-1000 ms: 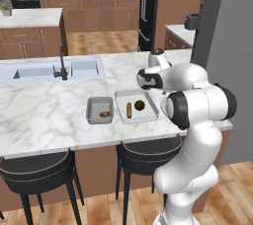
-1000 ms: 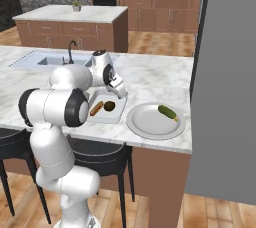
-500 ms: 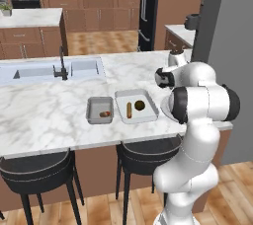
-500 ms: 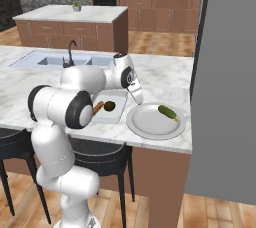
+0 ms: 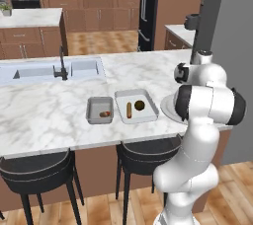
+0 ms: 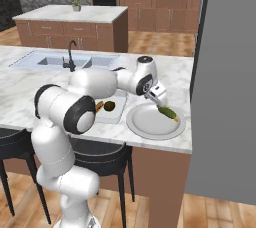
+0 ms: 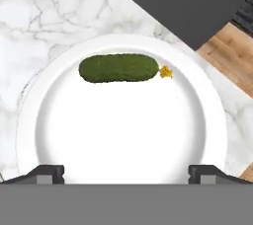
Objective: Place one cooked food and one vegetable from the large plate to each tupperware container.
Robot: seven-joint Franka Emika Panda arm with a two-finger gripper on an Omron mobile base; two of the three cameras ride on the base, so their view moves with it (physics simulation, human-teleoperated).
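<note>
The round white large plate (image 7: 128, 130) lies on the marble counter with one green cucumber (image 7: 120, 68) on its far side. My gripper (image 7: 126, 174) hovers right above the plate, open, with nothing between its fingertips (image 7: 47, 173). From the right base, the gripper (image 6: 159, 99) hangs over the plate (image 6: 150, 126), close to the cucumber (image 6: 168, 113). The smaller, darker tupperware container (image 5: 99, 104) holds a reddish-brown piece of food (image 5: 104, 114). In the larger container (image 5: 147, 112) lie a sausage (image 5: 129, 109) and a dark round item (image 5: 139, 104). My arm hides most of the plate (image 5: 167, 106) here.
A sink (image 5: 49, 68) with a dark faucet (image 5: 63, 68) sits in the counter to the left. A tall grey wall (image 6: 225, 87) stands close to the plate's right side. Two dark stools (image 5: 34, 169) stand below the counter's front edge.
The arm has swung right, from above the trays to above the large plate. The gripper has stayed open and empty.
</note>
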